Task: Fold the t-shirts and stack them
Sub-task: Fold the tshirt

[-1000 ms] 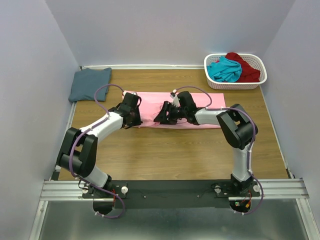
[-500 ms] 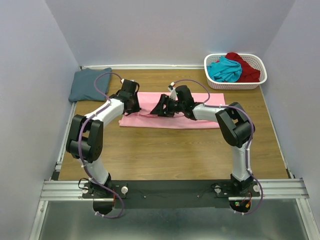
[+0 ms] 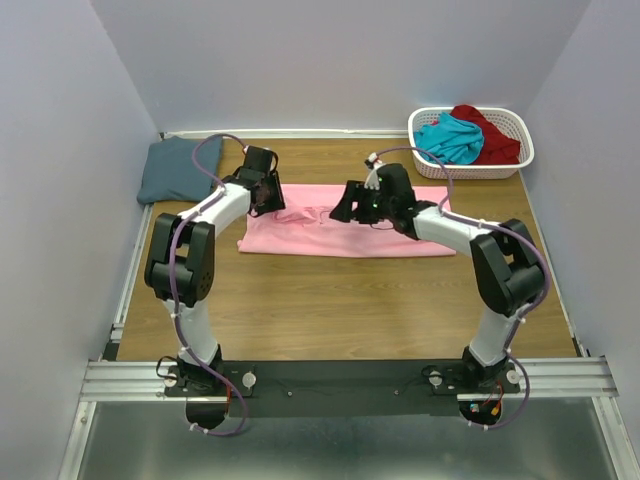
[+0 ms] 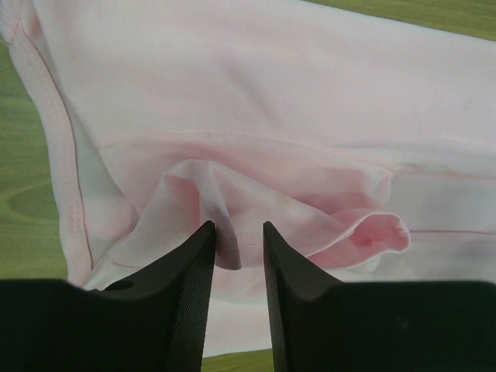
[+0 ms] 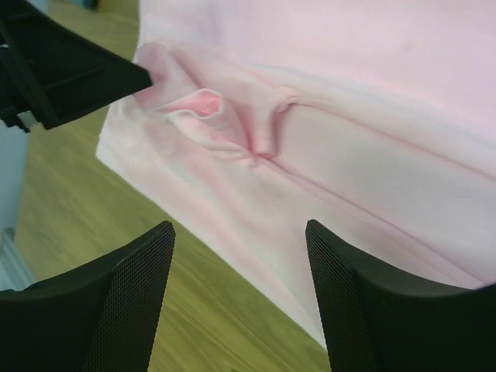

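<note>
The light pink t-shirt (image 3: 320, 235) lies spread as a long band across the middle of the wooden surface (image 3: 330, 300), its long edges running from 9 to 3 o'clock. The left claw (image 3: 268, 197) sits at the shirt's 10 o'clock corner. In the left wrist view its dark fingers (image 4: 178, 310) stand almost together with a raised fold of the pink cloth bunched in the narrow slot between them, so it appears to be letting go of that fold, though the contact itself is hard to make out.

The right claw (image 3: 345, 207) hangs over the shirt's middle. Its fingers (image 5: 132, 310) are spread wide and released, with nothing between them. The shirt and a small rumpled pleat lie below.

The slate blue-grey t-shirt (image 3: 180, 167) rests folded at the surface's 10 o'clock corner, apart from the pink one. At 2 o'clock stands the white basket (image 3: 470, 172), holding the teal t-shirt (image 3: 448, 140) and the dark red t-shirt (image 3: 492, 135), crumpled side by side.
</note>
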